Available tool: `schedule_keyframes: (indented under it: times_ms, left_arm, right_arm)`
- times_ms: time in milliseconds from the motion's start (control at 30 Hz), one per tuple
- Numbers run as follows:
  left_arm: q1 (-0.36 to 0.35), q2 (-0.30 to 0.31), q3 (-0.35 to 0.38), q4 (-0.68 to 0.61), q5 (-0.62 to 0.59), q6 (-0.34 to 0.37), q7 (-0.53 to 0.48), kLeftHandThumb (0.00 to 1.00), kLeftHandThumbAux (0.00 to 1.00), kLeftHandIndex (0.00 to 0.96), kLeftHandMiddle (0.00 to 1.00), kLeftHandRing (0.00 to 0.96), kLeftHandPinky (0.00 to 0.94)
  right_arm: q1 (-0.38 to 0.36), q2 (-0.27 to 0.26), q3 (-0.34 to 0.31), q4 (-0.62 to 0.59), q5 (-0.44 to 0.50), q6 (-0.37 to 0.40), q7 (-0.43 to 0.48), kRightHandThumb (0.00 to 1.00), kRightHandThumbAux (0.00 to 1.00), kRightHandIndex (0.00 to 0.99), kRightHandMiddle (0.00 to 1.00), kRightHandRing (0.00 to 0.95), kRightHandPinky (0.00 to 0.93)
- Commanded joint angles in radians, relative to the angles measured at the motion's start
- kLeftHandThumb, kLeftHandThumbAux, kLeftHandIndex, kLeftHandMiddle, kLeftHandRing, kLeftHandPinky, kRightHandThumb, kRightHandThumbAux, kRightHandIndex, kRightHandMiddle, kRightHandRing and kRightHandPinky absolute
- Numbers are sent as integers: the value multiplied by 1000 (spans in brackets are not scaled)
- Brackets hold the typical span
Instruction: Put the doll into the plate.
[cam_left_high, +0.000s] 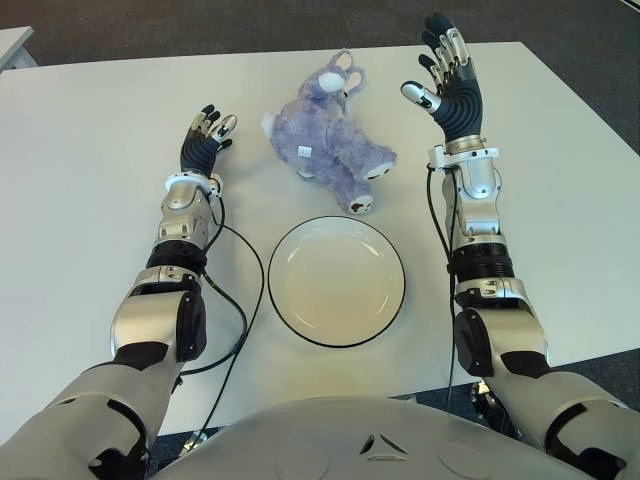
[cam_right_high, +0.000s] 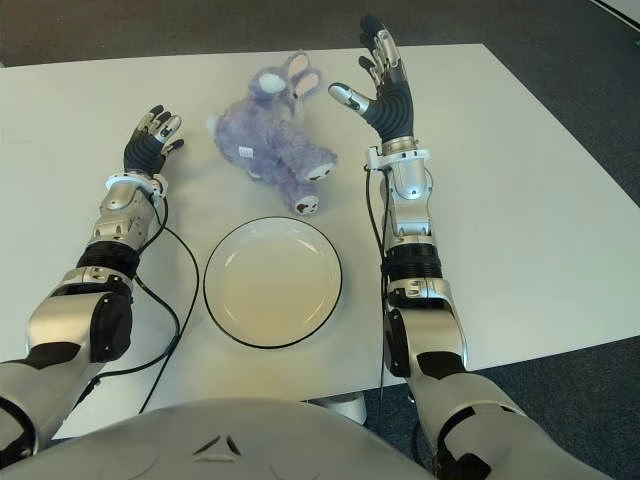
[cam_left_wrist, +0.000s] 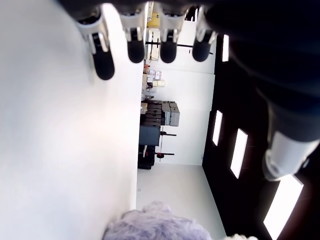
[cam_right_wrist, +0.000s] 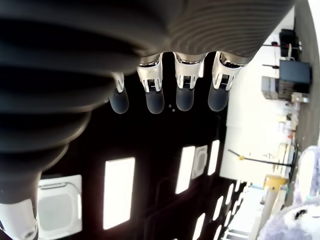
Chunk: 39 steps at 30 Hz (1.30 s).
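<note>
Right hand (cam_left_high: 448, 85) is the one I have raised, at about one o'clock from the plate (cam_left_high: 336, 281), palm turned toward the middle of the table (cam_left_high: 90, 200), fingers (cam_right_wrist: 184, 97) spread and holding nothing. Its own wrist view shows four fingertips fanned out with only ceiling behind them and a bit of purple fur at the frame's edge.

From that hand the doll (cam_left_high: 325, 140) lies at roughly nine o'clock, near but apart from the palm; I see a clear strip of table between the thumb and the toy. It is a purple plush rabbit lying on its side, ears pointing toward twelve o'clock, a white tag on its body, feet turned toward the plate. The nearest foot lies just off the plate's far rim, not touching it as far as I can see.

At about ten o'clock from the plate is my left hand (cam_left_high: 203, 142), low over the table, fingers extended and loosely apart, gripping nothing. The doll is at its three o'clock, separated by bare table.

White with a dark rim, the plate sits between my two forearms with nothing in it.
</note>
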Motion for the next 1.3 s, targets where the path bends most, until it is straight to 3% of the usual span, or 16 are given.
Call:
schedule_keyframes:
  times_ms: [33, 500, 1067, 1300]
  left_arm:
    - [41, -17, -5, 52, 8, 42, 10, 97, 612, 0, 58, 36, 0]
    - [32, -18, 0, 61, 4, 43, 21, 90, 617, 0, 62, 44, 15]
    - [31, -18, -3, 66, 6, 31, 17, 79, 609, 0, 42, 26, 0]
    - [30, -22, 1, 64, 3, 37, 25, 85, 615, 0, 61, 50, 41]
  right_arm:
    - [39, -8, 17, -45, -27, 8, -4, 91, 589, 0, 0, 0, 0]
    - [88, -17, 67, -116, -108, -2, -20, 49, 487, 0, 0, 0, 0]
    - [123, -21, 116, -179, -154, 32, -16, 1, 437, 0, 13, 0, 0]
    - [135, -33, 136, -207, -174, 35, -10, 0, 411, 0, 11, 0, 0]
